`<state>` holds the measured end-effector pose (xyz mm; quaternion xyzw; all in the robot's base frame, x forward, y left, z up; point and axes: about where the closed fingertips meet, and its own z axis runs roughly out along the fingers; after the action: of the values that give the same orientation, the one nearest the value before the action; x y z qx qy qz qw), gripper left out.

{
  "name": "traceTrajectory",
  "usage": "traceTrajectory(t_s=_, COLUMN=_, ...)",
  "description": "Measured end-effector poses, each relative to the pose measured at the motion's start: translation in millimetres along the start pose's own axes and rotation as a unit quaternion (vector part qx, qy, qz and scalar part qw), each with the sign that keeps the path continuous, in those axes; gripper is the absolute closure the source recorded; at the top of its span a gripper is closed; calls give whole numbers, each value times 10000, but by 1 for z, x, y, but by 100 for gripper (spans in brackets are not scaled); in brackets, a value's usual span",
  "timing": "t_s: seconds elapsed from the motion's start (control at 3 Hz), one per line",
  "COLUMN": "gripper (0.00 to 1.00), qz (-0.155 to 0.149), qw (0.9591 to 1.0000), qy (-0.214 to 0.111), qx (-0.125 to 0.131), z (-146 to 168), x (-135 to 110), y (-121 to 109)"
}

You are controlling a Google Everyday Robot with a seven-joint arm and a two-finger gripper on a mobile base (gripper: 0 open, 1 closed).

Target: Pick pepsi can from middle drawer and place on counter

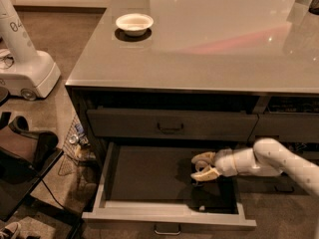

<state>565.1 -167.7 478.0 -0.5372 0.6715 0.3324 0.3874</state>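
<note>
The middle drawer [169,217] is pulled out, with a dark flat inside and pale rims. My gripper [203,167] reaches into it from the right, low over the drawer floor at its right half. The space at the gripper is dark, and I can just make out the pepsi can there, held in my grip. The glossy grey counter [209,49] spreads above the cabinet.
A white bowl [134,22] sits on the counter's far left. The closed top drawer [169,125] with a black handle hangs just over the open one. A white robot base [25,68], a wire basket [75,143] and dark gear [25,153] stand on the floor at left.
</note>
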Motion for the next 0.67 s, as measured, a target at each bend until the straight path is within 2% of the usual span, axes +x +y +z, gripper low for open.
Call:
traceTrajectory(t_s=0.33, gripper=100, qz=225, qw=9991, qy=-368, qx=-37, z=-39, x=-94, y=33)
traceTrajectory(t_s=0.67, gripper=100, qz=428, qw=9969, qy=-633, qx=-182, z=-85, x=-177, y=48)
